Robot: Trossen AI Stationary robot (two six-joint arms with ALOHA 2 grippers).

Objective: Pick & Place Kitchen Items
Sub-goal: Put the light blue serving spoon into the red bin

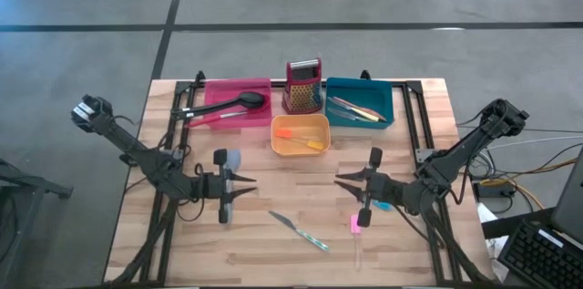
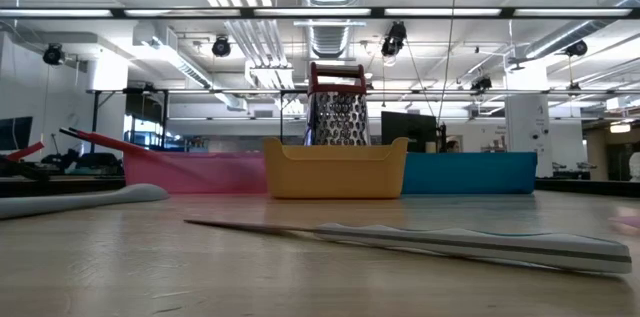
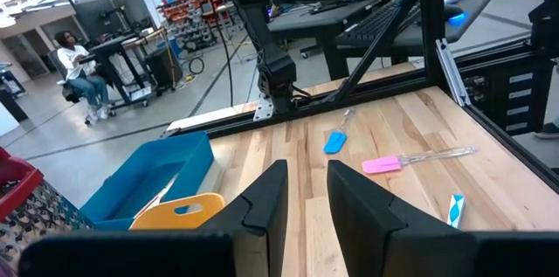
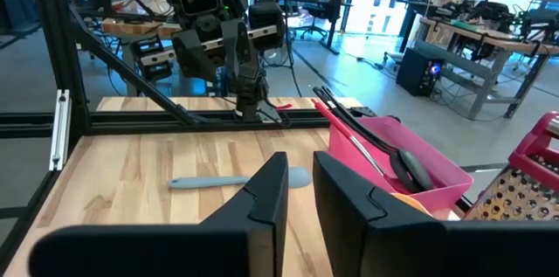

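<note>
My left gripper [image 1: 248, 185] [image 3: 307, 176] hovers above the table's left half, partly open and holding nothing. My right gripper [image 1: 344, 182] [image 4: 300, 168] faces it from the right half, also slightly open and holding nothing. Loose kitchen items lie flat on the wood. A slim knife [image 1: 299, 232] [image 2: 450, 242] is near the front middle and a grey spatula [image 1: 228, 159] [image 4: 236, 180] is left of centre. A pink piece [image 1: 355, 223] [image 3: 382, 164] and a blue piece [image 1: 383, 205] [image 3: 335, 141] lie under the right arm. A black spoon [image 1: 244, 101] rests in the pink tray [image 1: 219, 88].
Across the far side stand the pink tray, an upright red box grater [image 1: 303, 86], an orange tray [image 1: 301, 121] holding orange pieces, and a teal tray [image 1: 387, 105] holding several utensils. Black frame rails [image 1: 414, 120] run along both table sides. Bare wood lies between the grippers.
</note>
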